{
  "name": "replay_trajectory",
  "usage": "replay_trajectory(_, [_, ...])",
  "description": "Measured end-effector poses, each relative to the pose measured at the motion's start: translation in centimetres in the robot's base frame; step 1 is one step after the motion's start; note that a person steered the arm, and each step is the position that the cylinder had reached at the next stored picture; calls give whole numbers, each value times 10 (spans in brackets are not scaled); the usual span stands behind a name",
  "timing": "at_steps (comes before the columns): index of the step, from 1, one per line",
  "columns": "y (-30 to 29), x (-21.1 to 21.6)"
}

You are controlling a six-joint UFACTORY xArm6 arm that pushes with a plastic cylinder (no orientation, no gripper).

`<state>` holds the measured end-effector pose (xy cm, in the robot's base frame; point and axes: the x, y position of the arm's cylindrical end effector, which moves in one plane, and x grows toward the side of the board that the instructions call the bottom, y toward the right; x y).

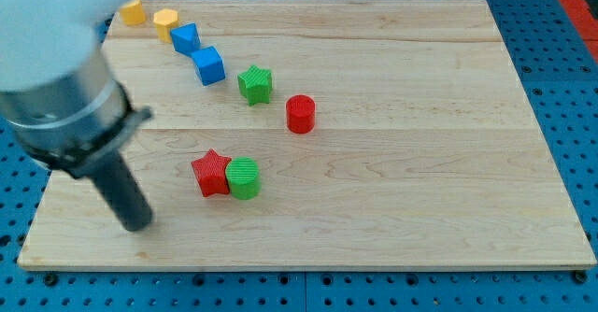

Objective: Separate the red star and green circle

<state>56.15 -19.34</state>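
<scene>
The red star [212, 173] lies on the wooden board's lower left part. The green circle [244, 178] sits right beside it on its right, touching it. My tip [138, 224] is at the end of the dark rod at the view's lower left. It rests on the board to the left of and a little below the red star, apart from it.
A green star [255, 84] and a red cylinder [300, 114] lie above the pair. Two blue blocks [209, 65] [185, 38] and two yellow blocks [166, 20] [133, 12] line up toward the top left corner. The board's bottom edge [308, 263] is near.
</scene>
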Motion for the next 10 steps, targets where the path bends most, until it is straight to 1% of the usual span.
replay_trajectory(1, [-1, -33])
replay_trajectory(2, [61, -39])
replay_trajectory(3, [165, -41])
replay_trajectory(4, [243, -41])
replay_trajectory(5, [250, -39])
replay_trajectory(6, [244, -42])
replay_trajectory(7, [274, -73])
replay_trajectory(8, [299, -60])
replay_trajectory(9, [315, -32])
replay_trajectory(10, [306, -31])
